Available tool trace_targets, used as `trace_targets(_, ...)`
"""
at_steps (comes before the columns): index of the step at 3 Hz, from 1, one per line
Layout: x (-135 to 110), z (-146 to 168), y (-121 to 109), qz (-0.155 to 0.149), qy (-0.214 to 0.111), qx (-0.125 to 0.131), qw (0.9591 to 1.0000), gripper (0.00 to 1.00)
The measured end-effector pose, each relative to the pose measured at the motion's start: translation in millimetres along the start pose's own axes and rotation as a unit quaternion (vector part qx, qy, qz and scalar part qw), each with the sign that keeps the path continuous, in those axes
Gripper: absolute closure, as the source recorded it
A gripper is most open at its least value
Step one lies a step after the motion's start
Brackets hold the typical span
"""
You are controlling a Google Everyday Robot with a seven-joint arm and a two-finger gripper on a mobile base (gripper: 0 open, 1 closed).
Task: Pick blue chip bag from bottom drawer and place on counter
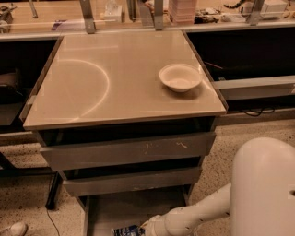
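The bottom drawer (pixel 124 207) is pulled out at the bottom of the view, its flat grey floor showing. The blue chip bag (pixel 125 231) is held in my gripper above that floor at the bottom edge, only its top visible. My gripper (pixel 146 227) reaches in from the right on a white arm, closed on the bag's right side. The counter (pixel 110 78) is the glossy beige tabletop above, with a curved arc mark on its left.
A white round bowl (pixel 180 77) sits on the counter's right side. Two closed grey drawer fronts (pixel 124 152) lie between counter and open drawer. A cluttered wooden bench (pixel 138 11) runs along the back. A cable (pixel 50 216) lies on the floor at left.
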State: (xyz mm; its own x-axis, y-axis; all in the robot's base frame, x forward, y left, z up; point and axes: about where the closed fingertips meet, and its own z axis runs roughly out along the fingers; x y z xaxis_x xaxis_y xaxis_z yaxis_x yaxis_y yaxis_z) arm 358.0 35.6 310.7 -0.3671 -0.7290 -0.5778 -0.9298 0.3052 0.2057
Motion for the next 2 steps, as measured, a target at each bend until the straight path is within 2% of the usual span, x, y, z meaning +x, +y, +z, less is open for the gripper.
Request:
trace_targets(1, -18.6, -38.4, 18.6, -0.003, 0.003, 0.018, 0.9998, 1.00)
trace_targets(2, -44.9, -74.2, 36.0, -0.029, 0.005, 0.044, 0.9986, 1.00)
